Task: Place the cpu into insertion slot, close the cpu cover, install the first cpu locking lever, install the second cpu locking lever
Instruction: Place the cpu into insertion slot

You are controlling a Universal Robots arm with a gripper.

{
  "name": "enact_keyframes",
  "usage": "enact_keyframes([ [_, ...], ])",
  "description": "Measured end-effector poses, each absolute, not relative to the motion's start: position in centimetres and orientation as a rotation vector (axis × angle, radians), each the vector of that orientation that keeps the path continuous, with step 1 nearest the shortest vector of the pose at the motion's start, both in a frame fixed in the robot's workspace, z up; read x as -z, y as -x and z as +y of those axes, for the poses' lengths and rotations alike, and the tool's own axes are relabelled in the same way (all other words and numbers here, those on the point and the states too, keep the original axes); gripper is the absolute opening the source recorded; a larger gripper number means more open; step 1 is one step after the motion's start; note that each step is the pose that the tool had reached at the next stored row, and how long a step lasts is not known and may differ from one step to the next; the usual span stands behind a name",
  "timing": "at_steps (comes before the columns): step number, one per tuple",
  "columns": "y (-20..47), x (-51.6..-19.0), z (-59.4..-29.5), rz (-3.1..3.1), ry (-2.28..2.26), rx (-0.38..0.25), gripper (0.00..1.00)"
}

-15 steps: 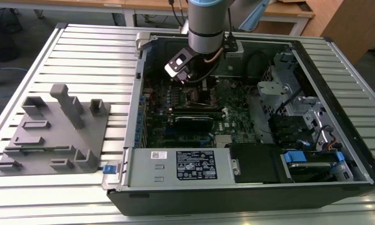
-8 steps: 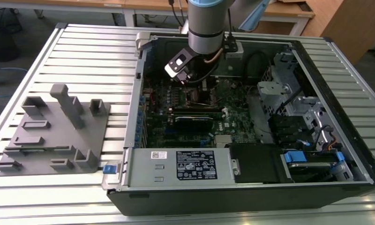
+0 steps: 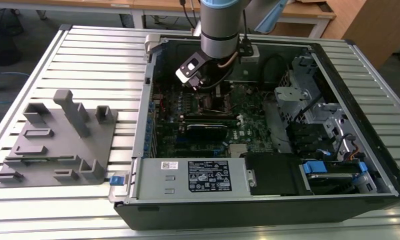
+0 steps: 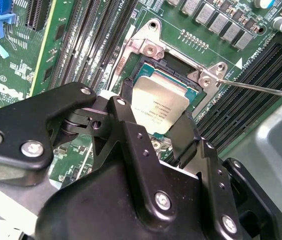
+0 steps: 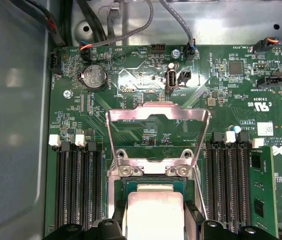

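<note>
Arm [image 3: 220,25] vertical inside case [image 3: 253,205]; gripper [image 4: 156,105] jaws clamped on cpu [image 5: 153,212] over insertion slot [image 4: 153,67].

Slatted table [image 3: 100,55] bears computer case [image 3: 253,216] and grey fixture [image 3: 53,152].

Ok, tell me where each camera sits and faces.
Exterior view: high, off the arm, looking down into the open computer case; the arm and end effector show.
Second wrist view: behind the end effector, looking past its black body at the cpu.
First wrist view: on the wrist, facing the motherboard and raised cpu cover; the end effector's black parts show.
Shared: both wrist views show the cpu at the insertion slot.
</note>
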State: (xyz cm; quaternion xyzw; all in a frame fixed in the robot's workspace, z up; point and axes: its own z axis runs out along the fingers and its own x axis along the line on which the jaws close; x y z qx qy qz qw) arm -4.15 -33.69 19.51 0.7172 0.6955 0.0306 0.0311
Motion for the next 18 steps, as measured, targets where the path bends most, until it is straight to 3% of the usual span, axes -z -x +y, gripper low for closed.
enact_keyframes([
  [18,4.15,-19.33,-33.69,2.152,-2.201,-0.095,0.54],
])
